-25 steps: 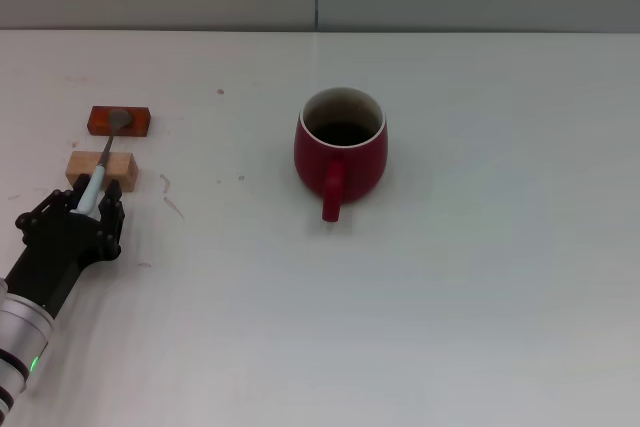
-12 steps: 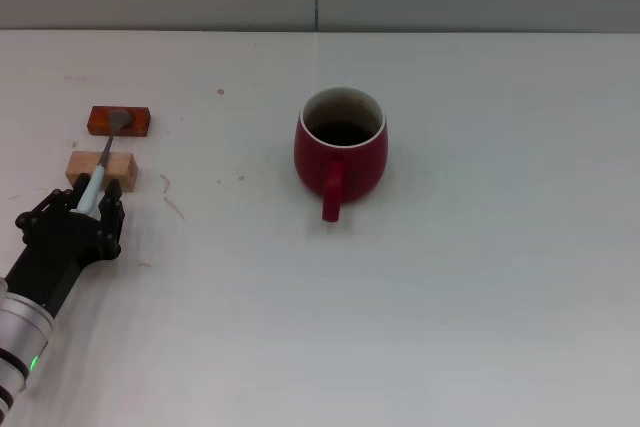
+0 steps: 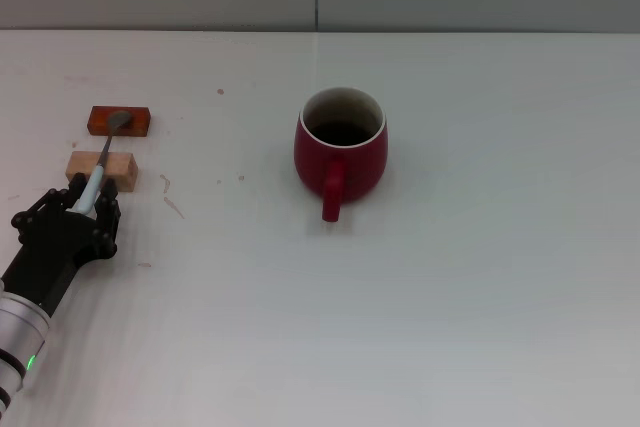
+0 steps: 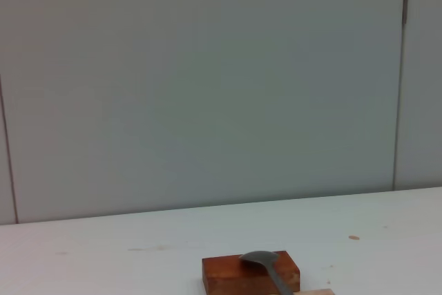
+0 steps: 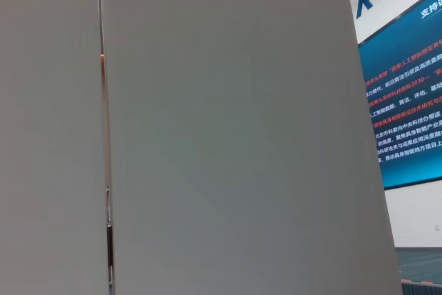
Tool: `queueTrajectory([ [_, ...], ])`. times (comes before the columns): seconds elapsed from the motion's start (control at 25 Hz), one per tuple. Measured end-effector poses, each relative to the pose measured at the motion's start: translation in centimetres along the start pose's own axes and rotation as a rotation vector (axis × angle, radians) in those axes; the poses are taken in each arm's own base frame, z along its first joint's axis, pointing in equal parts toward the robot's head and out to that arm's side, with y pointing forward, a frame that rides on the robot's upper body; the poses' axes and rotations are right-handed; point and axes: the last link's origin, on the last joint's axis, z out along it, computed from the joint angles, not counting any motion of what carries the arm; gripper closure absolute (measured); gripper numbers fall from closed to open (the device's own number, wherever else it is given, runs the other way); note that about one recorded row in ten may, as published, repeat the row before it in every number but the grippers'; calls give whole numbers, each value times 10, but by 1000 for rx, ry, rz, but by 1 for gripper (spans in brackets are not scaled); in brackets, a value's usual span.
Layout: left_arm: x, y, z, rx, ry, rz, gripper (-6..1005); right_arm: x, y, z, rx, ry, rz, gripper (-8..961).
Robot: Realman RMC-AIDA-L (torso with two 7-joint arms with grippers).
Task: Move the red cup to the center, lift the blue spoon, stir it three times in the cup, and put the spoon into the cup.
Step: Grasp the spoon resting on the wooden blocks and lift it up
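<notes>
The red cup point(image 3: 341, 152) stands upright near the table's middle, its handle toward me and its inside dark. The blue spoon point(image 3: 95, 183) lies at the far left, its grey bowl on a small red-brown block point(image 3: 138, 125) and its pale handle across a tan wooden block point(image 3: 121, 170). My left gripper point(image 3: 86, 204) is at the handle's near end, its fingers part open around it. In the left wrist view the spoon's bowl point(image 4: 261, 259) rests on the red-brown block point(image 4: 231, 278). The right gripper is out of view.
The white table point(image 3: 470, 277) stretches wide around the cup, with a grey wall behind it. The right wrist view shows only a wall panel and a blue poster point(image 5: 404, 94).
My left gripper has shifted very slightly to the left, and the spoon's handle has moved a little with it. The cup has not moved.
</notes>
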Motion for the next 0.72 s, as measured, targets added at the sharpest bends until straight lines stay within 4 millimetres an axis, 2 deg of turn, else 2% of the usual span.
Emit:
queueTrajectory([
  [0.72,1,-1,-1,6,9,-9,748,0,0,0,0,-3,-2,189],
])
